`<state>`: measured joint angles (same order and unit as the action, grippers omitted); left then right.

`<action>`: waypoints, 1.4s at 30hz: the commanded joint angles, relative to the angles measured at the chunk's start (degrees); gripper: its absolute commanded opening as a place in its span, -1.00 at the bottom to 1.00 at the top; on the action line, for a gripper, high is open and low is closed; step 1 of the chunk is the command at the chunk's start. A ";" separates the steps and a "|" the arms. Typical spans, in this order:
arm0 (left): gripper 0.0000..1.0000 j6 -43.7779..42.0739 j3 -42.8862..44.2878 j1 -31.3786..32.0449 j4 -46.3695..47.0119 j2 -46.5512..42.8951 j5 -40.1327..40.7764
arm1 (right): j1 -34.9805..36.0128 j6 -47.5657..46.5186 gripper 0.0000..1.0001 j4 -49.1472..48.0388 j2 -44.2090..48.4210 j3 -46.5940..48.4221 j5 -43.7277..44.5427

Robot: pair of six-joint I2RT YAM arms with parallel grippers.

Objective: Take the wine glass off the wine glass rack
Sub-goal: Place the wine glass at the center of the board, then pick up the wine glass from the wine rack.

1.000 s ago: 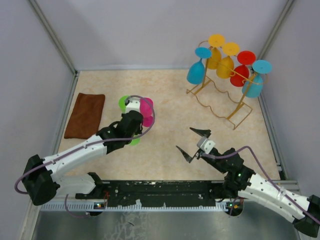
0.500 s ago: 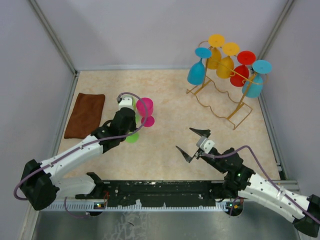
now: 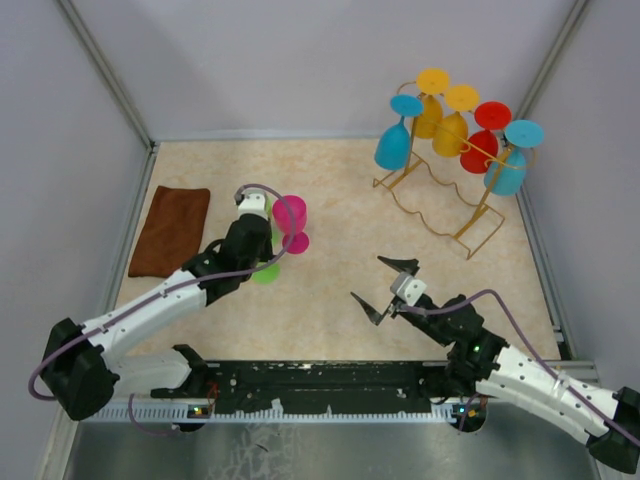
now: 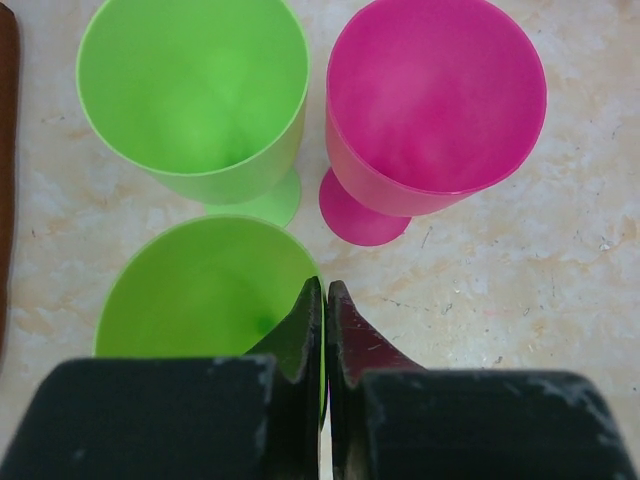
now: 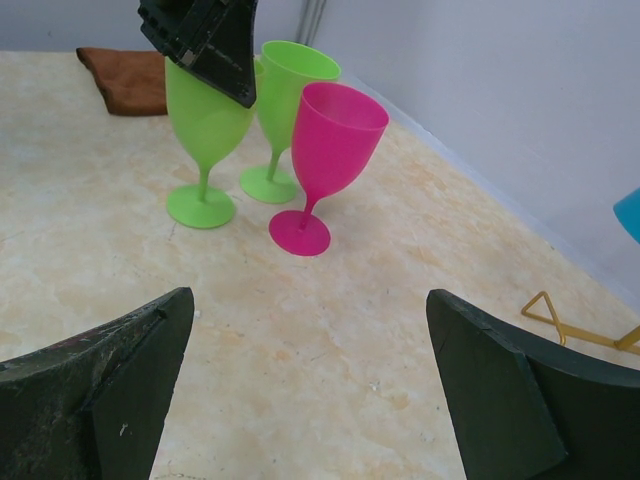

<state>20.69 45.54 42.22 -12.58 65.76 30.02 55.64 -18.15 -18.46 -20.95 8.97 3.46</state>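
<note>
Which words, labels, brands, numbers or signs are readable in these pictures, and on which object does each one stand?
None can be read. The pink glass, the green glasses, the wine glass rack and the brown cloth show no writing in any view.
</note>
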 commanded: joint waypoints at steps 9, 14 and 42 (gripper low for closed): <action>-0.55 -1.30 1.53 -0.54 1.50 1.70 -0.73 | 0.00 0.00 0.99 -2.81 -0.41 -0.19 1.53; -0.02 -0.81 3.02 -0.50 -1.29 -2.67 -2.22 | 0.00 0.27 0.99 -3.05 -0.34 0.03 1.76; 0.99 0.77 -3.00 -21.25 -10.21 -35.21 -14.58 | 0.00 19.01 0.98 3.32 -2.12 13.63 15.91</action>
<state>17.43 43.92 21.39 -21.54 36.71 15.53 55.64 -4.47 -18.94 -20.95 14.44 16.88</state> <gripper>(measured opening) 0.991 0.991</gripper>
